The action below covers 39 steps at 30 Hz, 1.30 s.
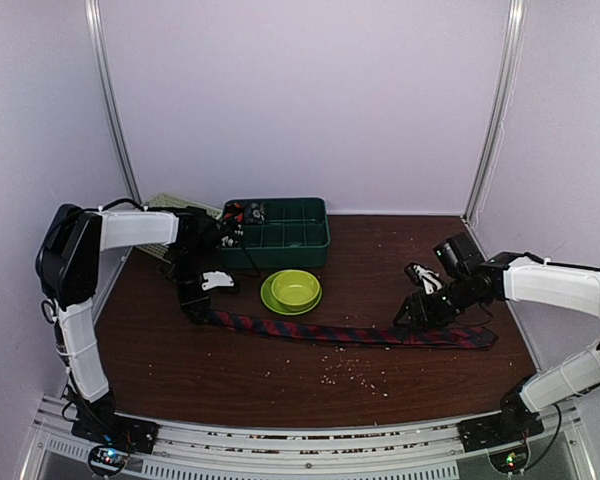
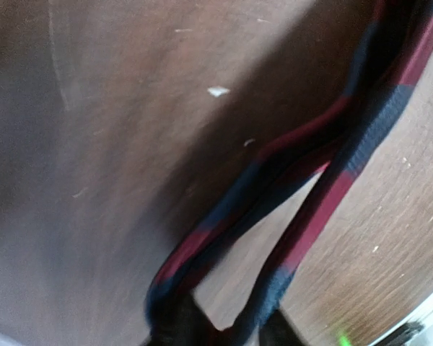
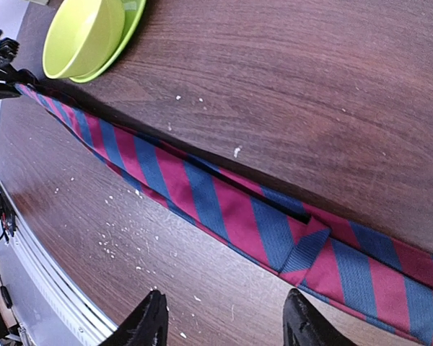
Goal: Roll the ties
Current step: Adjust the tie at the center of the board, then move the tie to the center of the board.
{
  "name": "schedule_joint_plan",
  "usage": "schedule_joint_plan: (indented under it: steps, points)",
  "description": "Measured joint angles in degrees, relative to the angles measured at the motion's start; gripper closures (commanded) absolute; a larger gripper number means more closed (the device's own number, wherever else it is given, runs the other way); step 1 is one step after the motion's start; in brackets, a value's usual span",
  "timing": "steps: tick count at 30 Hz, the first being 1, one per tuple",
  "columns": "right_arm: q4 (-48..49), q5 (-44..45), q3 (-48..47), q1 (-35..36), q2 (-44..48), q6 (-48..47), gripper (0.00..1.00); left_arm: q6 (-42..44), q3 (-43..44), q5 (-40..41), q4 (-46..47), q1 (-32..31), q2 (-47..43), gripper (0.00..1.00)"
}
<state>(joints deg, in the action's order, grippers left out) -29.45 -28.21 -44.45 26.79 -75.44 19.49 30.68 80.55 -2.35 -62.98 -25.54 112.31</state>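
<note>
One tie point(image 1: 320, 332) with red and navy diagonal stripes lies stretched across the table from left to right. My left gripper point(image 1: 195, 300) is at its narrow left end. In the left wrist view that end is doubled into a loop point(image 2: 303, 223), and one strand runs down between the parted fingers of the left gripper point(image 2: 229, 321), with bare table showing in the gap. My right gripper point(image 1: 412, 312) hovers over the wide right part. Seen from the right wrist, the tie point(image 3: 224, 209) lies just beyond the right gripper point(image 3: 226, 299), which is open and holds nothing.
A lime-green bowl point(image 1: 292, 288) sits on a matching plate point(image 1: 268, 297) just behind the tie's middle. A dark green divided bin point(image 1: 280, 250) stands at the back. White crumbs point(image 1: 350, 370) are scattered in front of the tie. The metal rail point(image 3: 50, 281) runs along the near edge.
</note>
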Motion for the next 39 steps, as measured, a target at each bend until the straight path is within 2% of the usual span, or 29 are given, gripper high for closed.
schedule_joint_plan:
  steps: [1,2,7,10,11,13,14,17,19,23,25,31,39]
  points:
    - [-0.7,0.4,-0.2,0.0,0.3,-0.2,0.42,-0.7,0.0,1.2,0.3,0.0,-1.0,0.06]
    - [-1.2,0.9,-0.3,0.0,0.6,-0.4,0.41,-1.1,-0.1,2.3,0.5,0.0,-2.3,0.03]
    - [-3.6,3.8,-2.5,0.0,3.7,-1.7,0.35,-3.9,-0.2,7.2,4.0,0.0,-15.3,0.02]
    - [-4.5,6.2,-4.5,0.0,6.8,-2.4,0.30,-5.7,-1.0,9.4,9.8,0.1,-25.3,0.02]
    - [-4.6,6.9,-5.1,0.0,8.0,-2.7,0.25,-6.2,-2.0,10.0,12.3,0.1,-28.6,0.02]
    - [-4.5,8.4,-6.6,0.1,11.2,-3.3,0.02,-7.3,-4.6,10.6,17.1,0.1,-35.1,0.02]
    - [-4.1,9.0,-7.1,0.1,12.6,-3.1,0.00,-8.0,-6.4,10.6,20.0,0.1,-38.5,0.02]
    - [-1.2,9.7,-8.0,0.2,15.8,-3.8,0.01,-10.3,-13.3,10.8,29.6,0.1,-47.6,0.02]
    - [1.8,8.2,-8.3,0.2,16.3,-3.7,0.00,-12.0,-16.7,12.0,33.4,0.1,-50.5,0.02]
    - [5.5,0.7,-8.6,1.0,10.6,-3.8,0.06,-14.6,-17.0,16.0,34.6,0.3,-48.0,0.02]
    - [5.6,0.3,-8.8,3.9,6.6,-4.5,0.08,-16.3,-16.3,17.2,33.8,0.6,-44.6,0.02]
    - [0.8,8.0,-14.9,16.8,-3.7,-8.8,0.16,-22.3,-16.5,13.7,31.4,3.0,-41.2,0.02]
    - [-6.2,18.9,-26.6,25.4,-22.8,-14.9,0.21,-27.4,-16.9,5.8,31.5,4.0,-41.5,0.02]
